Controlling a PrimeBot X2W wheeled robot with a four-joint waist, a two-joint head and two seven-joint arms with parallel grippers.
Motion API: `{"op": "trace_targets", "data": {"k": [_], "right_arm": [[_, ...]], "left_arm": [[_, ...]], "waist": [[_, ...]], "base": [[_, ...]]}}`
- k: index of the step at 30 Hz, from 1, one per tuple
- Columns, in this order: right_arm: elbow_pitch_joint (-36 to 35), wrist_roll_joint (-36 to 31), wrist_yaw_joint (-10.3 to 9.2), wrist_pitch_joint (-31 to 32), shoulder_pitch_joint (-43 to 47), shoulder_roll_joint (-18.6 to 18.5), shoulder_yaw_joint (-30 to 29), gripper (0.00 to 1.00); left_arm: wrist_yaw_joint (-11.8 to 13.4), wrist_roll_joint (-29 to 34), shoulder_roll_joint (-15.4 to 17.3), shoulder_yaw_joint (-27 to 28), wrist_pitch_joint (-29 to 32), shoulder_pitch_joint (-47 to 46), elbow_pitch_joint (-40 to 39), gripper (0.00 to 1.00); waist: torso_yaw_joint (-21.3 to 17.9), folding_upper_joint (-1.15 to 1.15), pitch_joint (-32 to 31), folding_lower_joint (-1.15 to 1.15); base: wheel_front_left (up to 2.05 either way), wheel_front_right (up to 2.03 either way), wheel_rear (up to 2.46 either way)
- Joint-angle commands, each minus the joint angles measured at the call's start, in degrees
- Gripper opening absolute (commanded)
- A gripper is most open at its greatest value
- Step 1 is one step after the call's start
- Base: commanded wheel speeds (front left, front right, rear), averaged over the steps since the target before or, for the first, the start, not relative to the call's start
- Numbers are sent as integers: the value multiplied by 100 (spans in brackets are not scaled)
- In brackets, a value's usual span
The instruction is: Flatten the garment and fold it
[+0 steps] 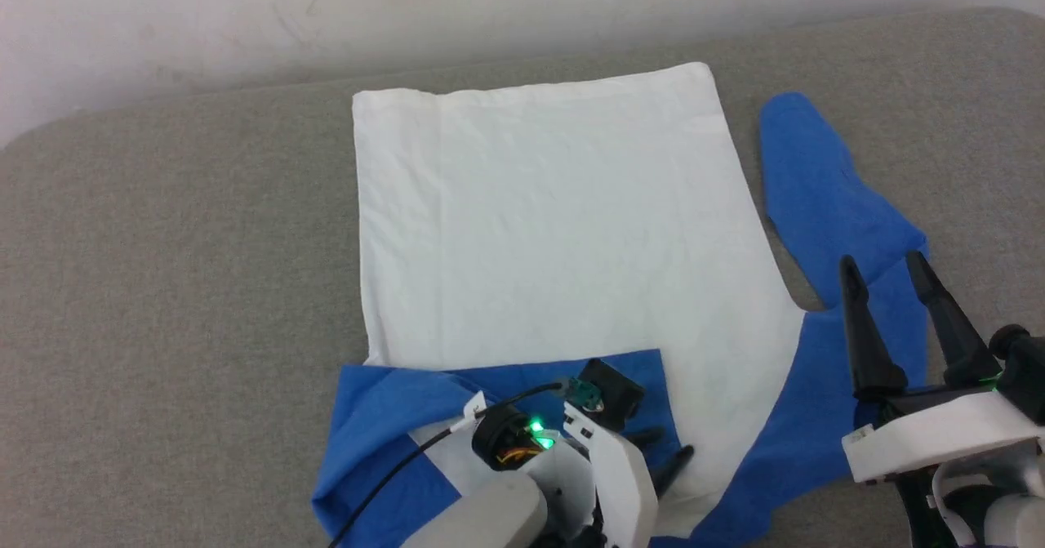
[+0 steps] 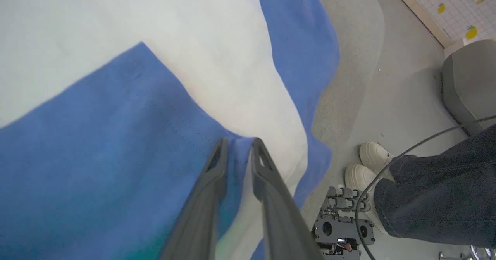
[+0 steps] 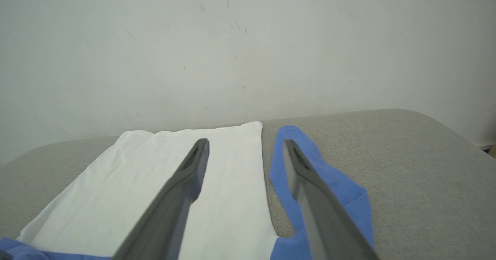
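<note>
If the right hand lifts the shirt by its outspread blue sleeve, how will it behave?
Probably floppy: the shirt lies flat with soft creases and one sleeve folded over it, so it should drape from the grip. Likely light, being thin cloth. It may drag on the coarse grey surface rather than slide.

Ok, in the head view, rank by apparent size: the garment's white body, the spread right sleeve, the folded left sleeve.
1. Largest: white body.
2-3. Unsure: right sleeve looks slightly bigger than left sleeve, but the left arm covers part of the latter, so I won't rank them.
</note>
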Motion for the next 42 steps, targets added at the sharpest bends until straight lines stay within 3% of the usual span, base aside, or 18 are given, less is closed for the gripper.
{"op": "trace_targets", "data": {"k": [1,4,7,13,16,23,27,33,42], "right_arm": [[21,1,-5,-31,-3,-7,-8,100],[62,-7,-5,-22,-11,-7,-54,100],[70,-27,-5,-9,-15,-7,-126,100],[60,-119,-5,26,-58,-7,-289,100],[144,-219,-5,69,-177,-38,-484,100],[963,-413,-5,548,-1162,-497,-1092,100],[1562,-393,-5,1009,-2089,-649,-1441,100],[2574,-482,-5,1659,-3443,-1025,-1659,100],[3707,-648,-5,2648,-4827,-1347,-1741,100]], "left_arm": [[-35,-70,-28,45,-76,-92,-43,100],[-59,-307,-16,388,-583,-80,-356,100],[-29,-386,215,831,-1232,-55,-702,100],[778,-213,966,2045,-2561,180,-1175,100],[1146,-93,1334,2576,-2912,396,-1336,100],[1546,308,1839,3524,-3085,869,-1860,100],[1574,568,1853,4059,-3089,1010,-2282,100],[1584,976,1639,4435,-3090,1087,-2763,100],[1317,1284,1249,4665,-3091,860,-2910,100]], "waist": [[36,0,-28,-1],[107,0,-59,-1],[197,0,-79,-1],[379,0,-20,-1],[449,0,68,-1],[586,0,546,-1],[709,0,984,-1],[932,0,1631,-1],[1196,0,2375,-1]], "base": [[0,0,0],[0,0,0],[0,0,0],[0,0,0],[0,0,0],[0,0,0],[0,0,0],[0,0,0],[0,0,0]]}}
